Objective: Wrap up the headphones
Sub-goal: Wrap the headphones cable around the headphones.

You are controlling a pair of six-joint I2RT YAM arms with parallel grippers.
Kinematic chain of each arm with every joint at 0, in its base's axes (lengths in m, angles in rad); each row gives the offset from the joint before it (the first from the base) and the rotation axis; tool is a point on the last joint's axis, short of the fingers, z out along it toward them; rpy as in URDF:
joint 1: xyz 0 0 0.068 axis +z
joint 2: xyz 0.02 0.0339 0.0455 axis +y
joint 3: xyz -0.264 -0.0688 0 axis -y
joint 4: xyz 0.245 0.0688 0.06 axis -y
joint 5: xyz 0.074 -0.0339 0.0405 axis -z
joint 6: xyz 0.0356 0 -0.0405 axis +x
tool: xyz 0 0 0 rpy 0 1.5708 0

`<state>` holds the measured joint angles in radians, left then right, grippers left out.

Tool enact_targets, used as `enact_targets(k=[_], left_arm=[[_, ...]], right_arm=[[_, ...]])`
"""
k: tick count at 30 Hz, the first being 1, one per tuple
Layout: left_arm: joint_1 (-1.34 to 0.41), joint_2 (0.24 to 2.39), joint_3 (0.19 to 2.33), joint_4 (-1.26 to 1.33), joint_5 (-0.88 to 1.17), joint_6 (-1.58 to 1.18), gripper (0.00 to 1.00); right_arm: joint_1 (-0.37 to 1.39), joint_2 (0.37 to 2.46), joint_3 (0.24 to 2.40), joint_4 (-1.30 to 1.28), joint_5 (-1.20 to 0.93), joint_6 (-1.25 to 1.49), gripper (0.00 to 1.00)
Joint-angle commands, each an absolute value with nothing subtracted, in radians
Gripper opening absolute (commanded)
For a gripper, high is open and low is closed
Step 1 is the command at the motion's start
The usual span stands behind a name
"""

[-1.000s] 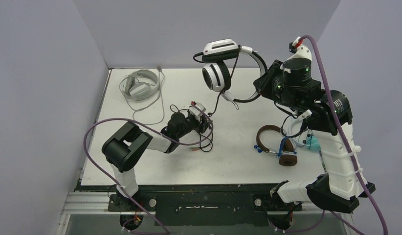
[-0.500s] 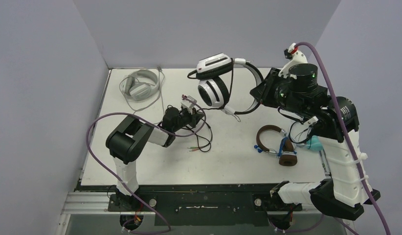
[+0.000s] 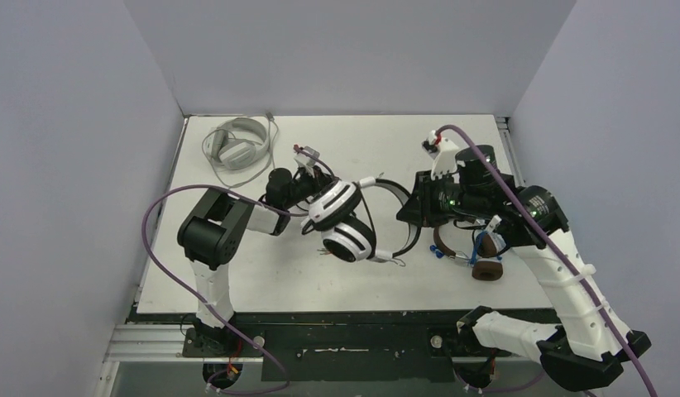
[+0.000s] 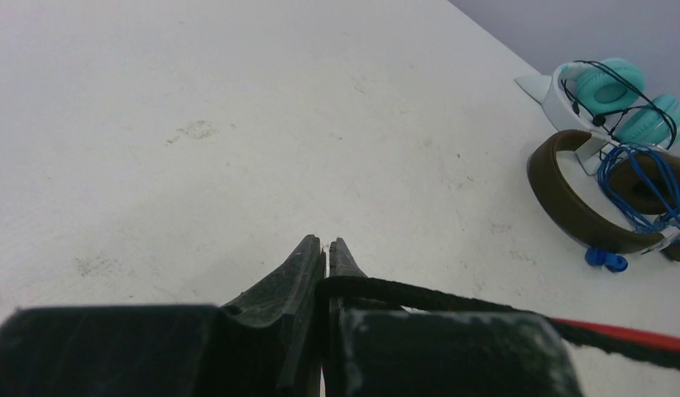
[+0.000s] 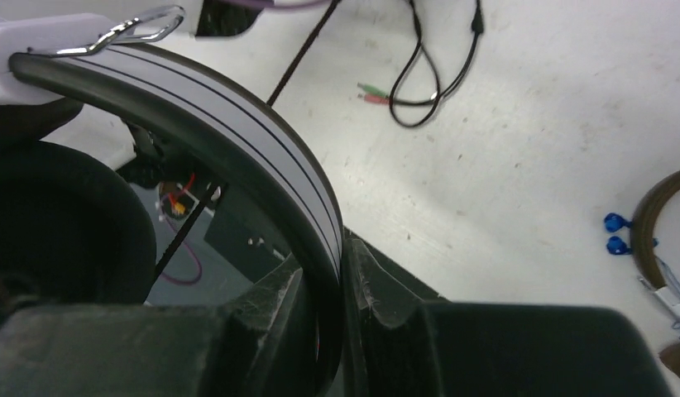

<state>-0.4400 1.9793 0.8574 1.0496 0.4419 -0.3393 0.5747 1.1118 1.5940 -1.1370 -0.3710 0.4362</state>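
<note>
The black-and-white headphones (image 3: 347, 225) hang well above the middle of the table. My right gripper (image 3: 405, 213) (image 5: 341, 248) is shut on their striped headband (image 5: 262, 141). Their black cable (image 4: 452, 299) is pinched in my left gripper (image 4: 327, 246) (image 3: 308, 184), which is shut just behind the ear cups. The cable's loose end with a green and a red plug (image 5: 371, 91) lies on the table. Brown headphones (image 4: 568, 198) (image 3: 462, 241) wrapped in blue cable lie at the right beside the teal pair (image 4: 622, 91). A pale grey pair (image 3: 236, 145) rests at the back left.
Grey walls close the table (image 3: 337, 132) at the back and both sides. My right arm (image 3: 560, 273) reaches over the brown headphones. Blue plugs (image 5: 615, 233) lie beside the brown band. Bare table surface lies along the back.
My right arm has brought the black-and-white headphones down from high at the back to still well above the table's middle. My left gripper has shut on the black cable and drawn back left.
</note>
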Motion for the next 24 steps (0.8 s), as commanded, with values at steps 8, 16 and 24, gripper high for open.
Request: enact_targets(k=[8,16,24], left_arm=[[-0.376,1.867,1.021,0.871,0.431,-0.356,0.00],[-0.376,1.742,1.096,0.698,0.363,-0.320,0.00],[-0.403,1.608,1.072,0.588,0.289,-0.293,0.00]], right_arm=[[0.707,1.009,1.228,-0.995,-0.443,0.375,0.00],[0.857,1.147,1.187,-1.111,-0.033,0.430,0.00],[0.855,1.214,1.161,-1.168,0.205,0.464,0.00]])
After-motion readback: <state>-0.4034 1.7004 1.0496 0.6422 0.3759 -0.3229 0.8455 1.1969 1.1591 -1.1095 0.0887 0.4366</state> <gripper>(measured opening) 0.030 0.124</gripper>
